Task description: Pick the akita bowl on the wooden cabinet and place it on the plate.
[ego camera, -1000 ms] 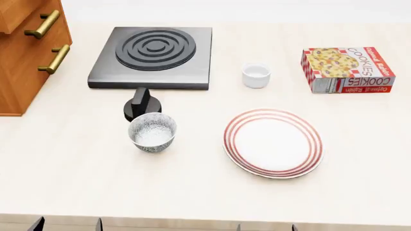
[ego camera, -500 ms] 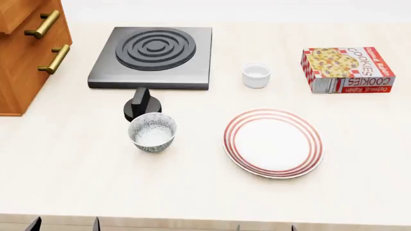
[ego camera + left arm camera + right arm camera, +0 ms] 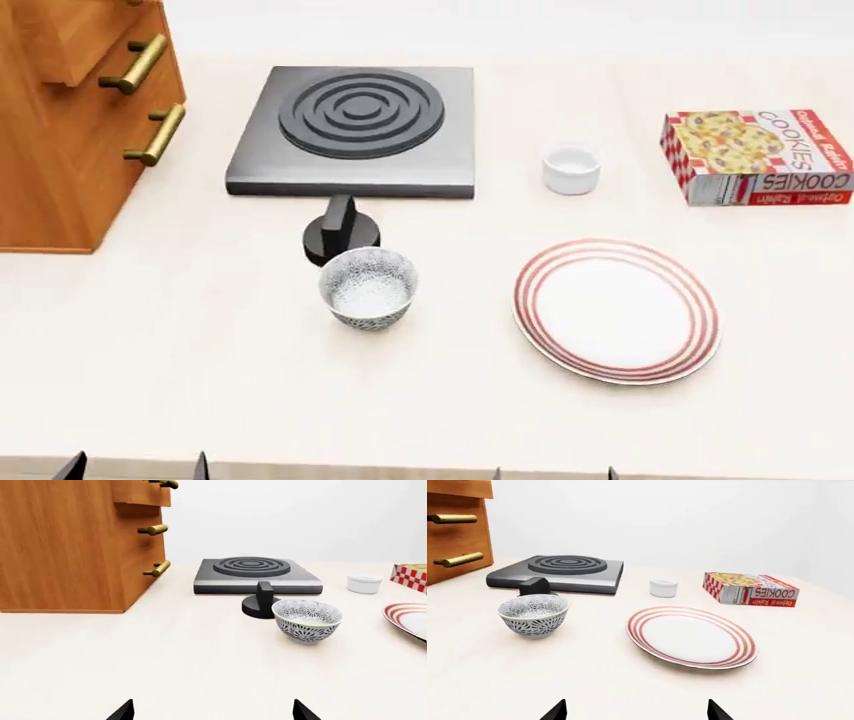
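The wooden cabinet [image 3: 60,130] [image 3: 67,545] [image 3: 454,535] stands at the table's far left; its top is out of view, so the akita bowl on it is out of view. A grey-speckled white bowl [image 3: 368,288] [image 3: 307,620] [image 3: 534,615] stands upright on the table. To its right lies the red-ringed plate [image 3: 617,310] [image 3: 690,636] [image 3: 407,617], with nothing on it. My left gripper [image 3: 136,468] [image 3: 213,711] and right gripper [image 3: 554,473] [image 3: 636,711] are both open and hold nothing. They hover at the table's near edge, well short of the bowl and plate.
A grey stove [image 3: 354,130] with a ringed burner sits at the back, a black knob [image 3: 340,232] just in front of it and touching distance from the speckled bowl. A small white cup [image 3: 571,168] and a cookie box [image 3: 761,155] stand at the back right.
The head view has shifted, so everything on the table now sits further right and lower in the picture. No object has moved on the table; the grippers stay at the near edge.
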Tool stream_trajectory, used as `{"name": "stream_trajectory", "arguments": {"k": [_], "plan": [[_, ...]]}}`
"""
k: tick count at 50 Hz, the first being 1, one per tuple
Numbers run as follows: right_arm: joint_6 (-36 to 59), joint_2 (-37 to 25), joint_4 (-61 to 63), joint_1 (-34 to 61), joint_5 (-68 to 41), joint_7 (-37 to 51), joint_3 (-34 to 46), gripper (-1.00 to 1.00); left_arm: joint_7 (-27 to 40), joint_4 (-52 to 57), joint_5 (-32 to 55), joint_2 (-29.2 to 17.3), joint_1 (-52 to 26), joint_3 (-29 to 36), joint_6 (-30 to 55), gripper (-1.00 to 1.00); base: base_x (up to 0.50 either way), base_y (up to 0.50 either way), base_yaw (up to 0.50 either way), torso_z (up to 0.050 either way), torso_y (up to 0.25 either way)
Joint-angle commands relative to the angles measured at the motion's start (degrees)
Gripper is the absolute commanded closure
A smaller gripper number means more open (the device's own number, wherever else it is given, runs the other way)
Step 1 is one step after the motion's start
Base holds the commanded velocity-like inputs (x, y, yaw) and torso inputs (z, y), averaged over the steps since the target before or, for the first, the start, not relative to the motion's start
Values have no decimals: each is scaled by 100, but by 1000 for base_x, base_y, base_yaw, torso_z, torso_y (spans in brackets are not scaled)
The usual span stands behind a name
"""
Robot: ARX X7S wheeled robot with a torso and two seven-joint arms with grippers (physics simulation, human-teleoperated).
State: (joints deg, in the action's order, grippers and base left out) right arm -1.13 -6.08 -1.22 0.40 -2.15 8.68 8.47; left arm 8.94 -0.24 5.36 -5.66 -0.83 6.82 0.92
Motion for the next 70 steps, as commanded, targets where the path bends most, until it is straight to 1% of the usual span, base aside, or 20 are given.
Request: {"name": "stream_trajectory", "arguments": {"k": [1,5,11,36,41,70], "plan": [[10,-57,-9,15,-23,90,92,-100,89,-51,30,-76,-36,85,-15,-100,0,500,0,0,0],[-36,-61,14,3,-116,104,72,-100,100,-80,65,-92,-48,104,-34,-100,0,428,0,0,0],[-31,-81,11,6,-192,119,89,-100,38,-31,143,-139,20,152,-203,-100,0,19,0,5,0],[-8,-195,7,31,-208,269,242,-100,227,-96,145,-221,-61,294,-114,-100,0,0,0,49,13],[28,-218,-13,55,-200,282,284,-100,255,-66,179,-236,-41,303,-120,-100,0,102,0,11,0],[-24,-298,-59,76,-301,373,406,-100,395,-76,194,-332,-45,453,-141,-100,27,495,0,0,0]]}}
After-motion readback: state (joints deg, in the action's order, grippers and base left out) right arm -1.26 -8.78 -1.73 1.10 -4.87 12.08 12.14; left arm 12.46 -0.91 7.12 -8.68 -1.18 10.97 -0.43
